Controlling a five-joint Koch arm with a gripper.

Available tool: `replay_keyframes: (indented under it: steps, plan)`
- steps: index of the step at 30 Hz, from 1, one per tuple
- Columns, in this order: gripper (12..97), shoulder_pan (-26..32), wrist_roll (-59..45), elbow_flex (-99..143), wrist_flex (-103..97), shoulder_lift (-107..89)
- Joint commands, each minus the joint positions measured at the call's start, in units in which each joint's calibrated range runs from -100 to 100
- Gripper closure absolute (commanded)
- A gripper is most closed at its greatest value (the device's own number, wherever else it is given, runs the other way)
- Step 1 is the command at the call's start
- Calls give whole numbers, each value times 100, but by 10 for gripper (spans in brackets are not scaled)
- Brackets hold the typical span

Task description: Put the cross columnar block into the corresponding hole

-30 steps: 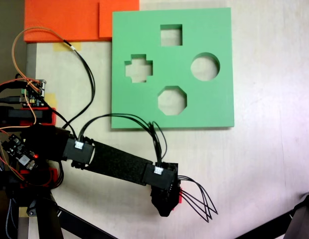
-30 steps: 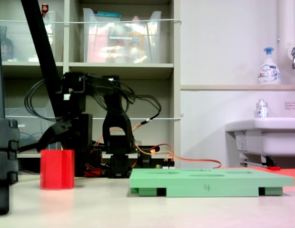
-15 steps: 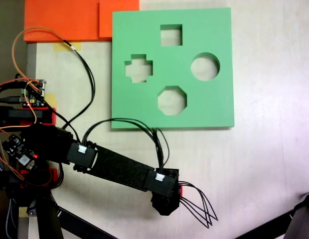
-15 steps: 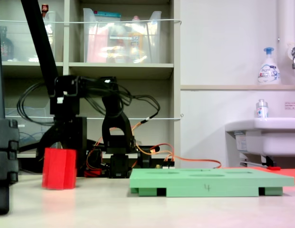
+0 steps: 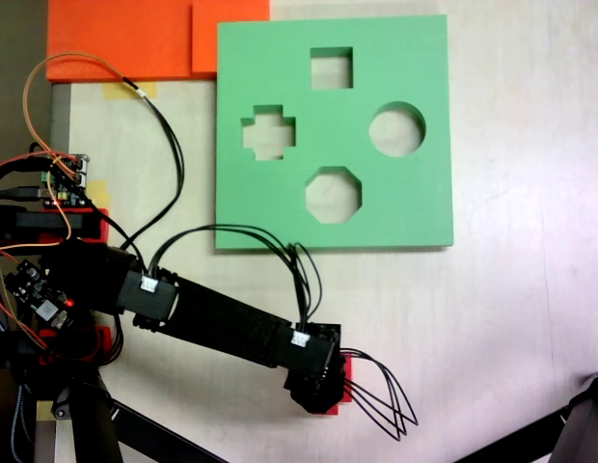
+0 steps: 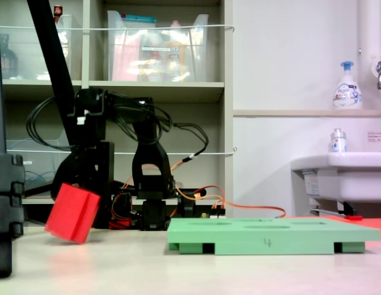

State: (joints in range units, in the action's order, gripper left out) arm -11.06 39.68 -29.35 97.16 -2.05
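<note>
tilted now, that red cross columnar block (image 6: 72, 213) — a second ago it was standing flat on the table, and now it is leaning over with its lower corner down near the tabletop and the rest lifted. i am gripping it with my gripper (image 6: 78, 187), claw closed onto its upper part from above, black jaws pressing in on either side in the low fixed view. in the fixed view from above, my gripper (image 5: 323, 391) is covering most of the block (image 5: 348, 371), and only a sliver of red is peeking out at the right of my wrist, beside the loop of black wires. my arm has swung a touch towards the lower left of that view since the earlier frame.

the green foam board (image 5: 424, 193) is lying flat up the table from me, well apart from the block. the corresponding hole (image 5: 269, 132), the plus-shaped one, is sitting near the board's left edge in the view from above, with a square cutout (image 5: 331, 68) beyond it, a round one (image 5: 396, 129) to the right and an octagonal one (image 5: 333, 195) nearest me. from the side, the board (image 6: 270, 235) is showing as a thick green slab to the right of the block. orange foam slabs (image 5: 135, 39) are lying at the far left corner, touching the board's edge.
</note>
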Motion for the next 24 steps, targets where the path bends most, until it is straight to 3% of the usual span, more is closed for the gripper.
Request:
replay_keyframes:
  steps: [1, 6, 12, 18, 24]
  plan:
    - [705, 49, -29, -146, 284, -912]
    - [705, 371, 147, -146, 284, -1974]
    - [703, 1255, 918, 353, 284, -3286]
    - [703, 2408, 2042, 373, 284, -3384]
    - [703, 3106, 2755, 63, 284, -2798]
